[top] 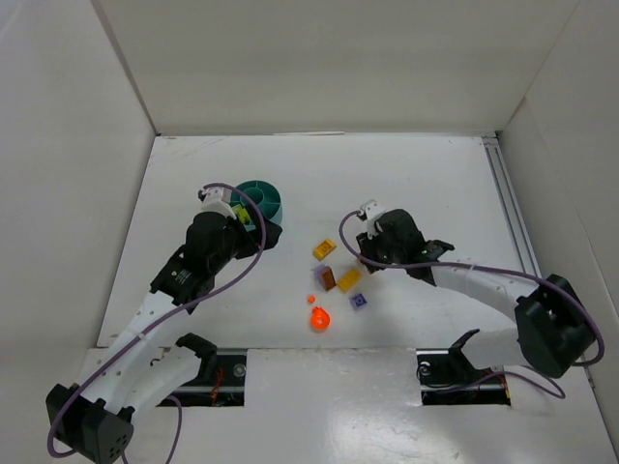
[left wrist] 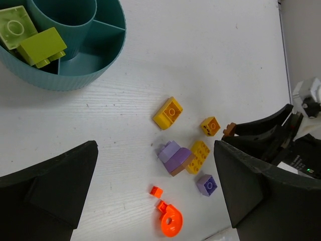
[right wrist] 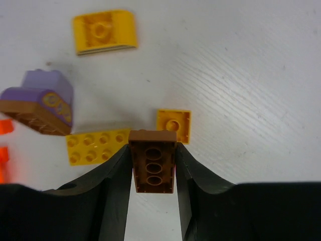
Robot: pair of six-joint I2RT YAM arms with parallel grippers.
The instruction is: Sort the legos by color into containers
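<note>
One teal dish (left wrist: 85,75) stands well apart from the loose legos, with lime green bricks (left wrist: 42,47) in one compartment. The left gripper (left wrist: 154,145) is wide open and empty. The right gripper (right wrist: 153,149) pinches the brown brick (right wrist: 153,173) by its long sides. I advise lifting it straight up, so the small yellow brick (right wrist: 173,124) just beside it is not pushed.

Bright, even white light falls from above onto my table (top: 406,193), and the overhead view nearly washes out its white surface. Shadows under my 2 arms are short and soft. In my left wrist view the teal dish (left wrist: 75,75) casts a faint grey shadow. In my right wrist view the brown brick (right wrist: 153,165) is crisp, my dark fingers (right wrist: 108,191) lose detail, and the purple piece (right wrist: 42,100) at the left edge looks slightly blurred.
</note>
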